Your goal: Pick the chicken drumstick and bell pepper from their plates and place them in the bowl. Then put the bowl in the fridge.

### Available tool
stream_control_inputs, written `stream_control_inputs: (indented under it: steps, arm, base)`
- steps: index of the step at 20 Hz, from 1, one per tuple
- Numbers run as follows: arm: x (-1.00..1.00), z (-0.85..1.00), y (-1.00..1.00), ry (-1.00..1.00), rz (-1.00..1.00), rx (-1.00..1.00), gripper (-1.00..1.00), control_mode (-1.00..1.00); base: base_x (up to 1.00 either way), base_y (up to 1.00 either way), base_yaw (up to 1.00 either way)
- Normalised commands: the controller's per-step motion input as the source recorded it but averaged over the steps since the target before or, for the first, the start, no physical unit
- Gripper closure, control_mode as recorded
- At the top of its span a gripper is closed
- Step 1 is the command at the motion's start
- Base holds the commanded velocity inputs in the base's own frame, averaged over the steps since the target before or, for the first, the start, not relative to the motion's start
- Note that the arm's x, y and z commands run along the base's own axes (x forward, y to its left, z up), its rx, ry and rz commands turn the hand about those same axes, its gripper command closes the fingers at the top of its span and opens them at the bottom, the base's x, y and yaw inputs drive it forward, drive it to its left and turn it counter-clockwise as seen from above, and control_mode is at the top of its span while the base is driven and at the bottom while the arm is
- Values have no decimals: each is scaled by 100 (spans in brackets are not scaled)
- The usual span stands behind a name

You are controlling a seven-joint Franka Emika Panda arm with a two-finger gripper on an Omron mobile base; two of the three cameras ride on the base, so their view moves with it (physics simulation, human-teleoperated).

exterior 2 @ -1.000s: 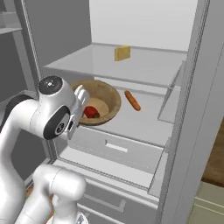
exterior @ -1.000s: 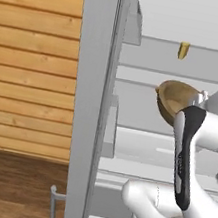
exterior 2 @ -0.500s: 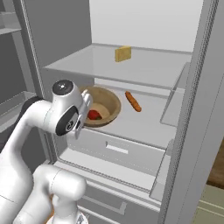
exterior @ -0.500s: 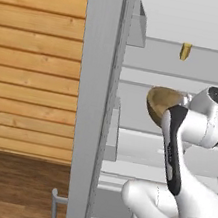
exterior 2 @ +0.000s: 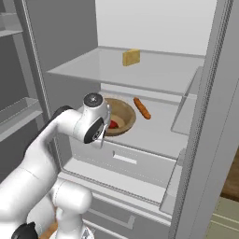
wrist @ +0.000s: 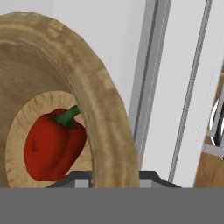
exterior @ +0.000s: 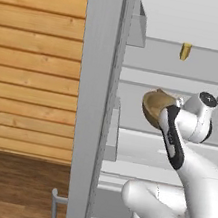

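**Ana:** Gripper (wrist: pixel 114 181) jaws sat either side of the bowl (wrist: pixel 87 87) rim in the hand view, one tip inside the wall and one outside, clamped on it. From the right base view the hand was at the bowl's near-left edge.

**Ben:** And where was the bowl (exterior 2: pixel 119 116) itself?

**Ana:** Inside the fridge (exterior 2: pixel 154 70), on the middle shelf (exterior 2: pixel 158 133), under the upper shelf. The left base view showed its dark outside (exterior: pixel 154 106) just past the arm's wrist.

**Ben:** What lay in it?

**Ana:** The bell pepper (wrist: pixel 52 144), red with a green stem, lay on the pale floor of the bowl. In the right base view only a red sliver (exterior 2: pixel 113 124) showed beside the hand.

**Ben:** The chicken drumstick?

**Ana:** It (exterior 2: pixel 142 108) wasn't in sight; a long orange thing lay on the same shelf, just right of the bowl and outside it, apart from the rim.

**Ben:** Anything else in there?

**Ana:** A small yellow block (exterior 2: pixel 131 57) stood on the upper shelf, well above the bowl.
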Motion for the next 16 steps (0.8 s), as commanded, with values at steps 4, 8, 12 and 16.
stream_control_inputs:
  steps: [4, 8, 12, 16]
  arm:
    - [70, -49, 0, 0, 0, -13, 100, -100]
    - [30, -32, -1, 1, 1, -2, 100, -100]
    - [3, -19, 0, 0, 0, -1, -100, -100]
    - [-25, 0, 0, -17, 0, 0, -100, -100]
  base:
    - [0, 0, 0]
    - [0, 0, 0]
    - [0, 0, 0]
    - [0, 0, 0]
